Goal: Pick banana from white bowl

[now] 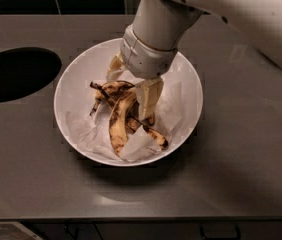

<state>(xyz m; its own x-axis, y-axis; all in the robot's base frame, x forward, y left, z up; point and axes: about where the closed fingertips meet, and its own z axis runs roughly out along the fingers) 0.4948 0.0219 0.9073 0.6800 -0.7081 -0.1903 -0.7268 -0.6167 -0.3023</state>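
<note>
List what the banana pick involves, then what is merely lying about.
For the job:
- limp yellow, brown-spotted banana peel
- wide, glossy white bowl holding it
- gripper, down in the bowl, open astride the peel

Lying about:
- crumpled white paper lining the bowl
- dark oval hole in the grey countertop
</note>
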